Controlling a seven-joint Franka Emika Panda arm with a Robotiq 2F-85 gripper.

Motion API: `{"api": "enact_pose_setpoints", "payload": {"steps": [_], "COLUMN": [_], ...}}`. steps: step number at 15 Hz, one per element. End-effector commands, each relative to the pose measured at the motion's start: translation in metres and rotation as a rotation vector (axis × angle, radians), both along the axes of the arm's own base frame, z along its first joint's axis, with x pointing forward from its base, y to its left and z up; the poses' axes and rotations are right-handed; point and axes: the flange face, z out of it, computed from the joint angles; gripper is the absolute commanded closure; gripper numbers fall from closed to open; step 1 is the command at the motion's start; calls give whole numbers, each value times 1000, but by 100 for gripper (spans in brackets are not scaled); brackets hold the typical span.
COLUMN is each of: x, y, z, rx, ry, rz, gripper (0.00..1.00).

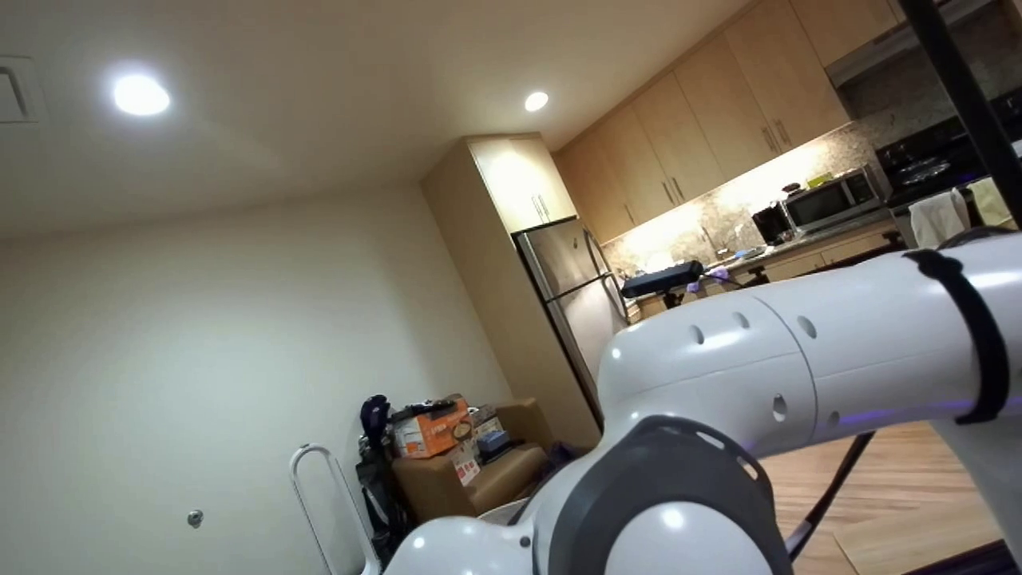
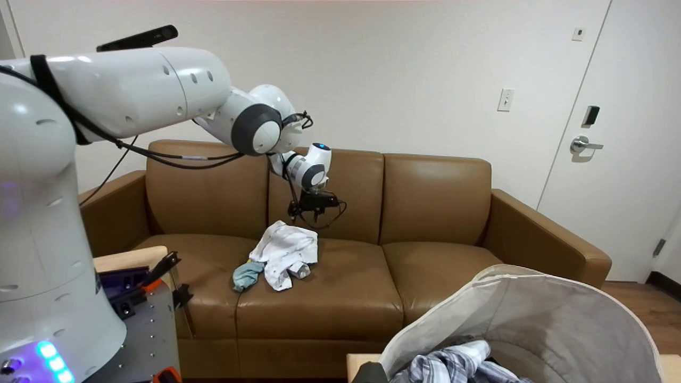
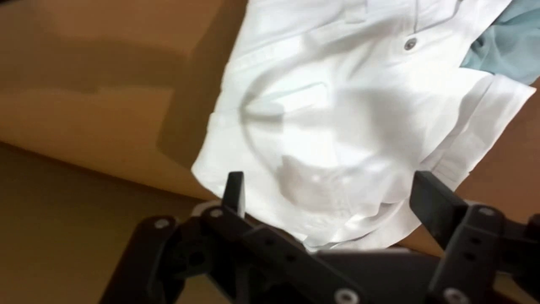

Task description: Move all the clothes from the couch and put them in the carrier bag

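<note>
White garment (image 2: 290,250): crumpled on the middle cushion of the brown leather couch (image 2: 436,197); the wrist view shows bright cloth with stitched seams, a round metal button and soft shadows across it.
Pale blue cloth (image 2: 247,275): a small bunched piece, slightly greenish, touching the white garment and lying across the seam between two cushions.
Plaid cloth (image 2: 449,366): rumpled inside the carrier bag (image 2: 574,319), white and grey-blue with darker checks; its lower part falls outside the view.
Carrier bag: soft, wide-mouthed and pale grey, open at the top, in front of the couch.
Jaws: spread wide above the white garment, the black fingertips (image 3: 436,207) well apart.
Robot arm (image 2: 143,90): white, stretched out over the couch in an exterior view.
</note>
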Motion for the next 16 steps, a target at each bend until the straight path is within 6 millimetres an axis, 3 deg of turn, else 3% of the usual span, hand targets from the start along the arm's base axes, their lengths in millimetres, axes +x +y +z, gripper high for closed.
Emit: {"api": "enact_pose_setpoints", "payload": {"steps": [1,5,7,11,16], "x": [-23,-41,-47,-60,-66], "y": [15,27,23,23,7], "z": [-41,-76,-79,-95,-110], "rx": [14,-107,-185,-202,-190], "ry": [54,-64,-139,-230,-292], "rz": [27,118,148,122,17], "gripper": [0,0,0,0,0]}}
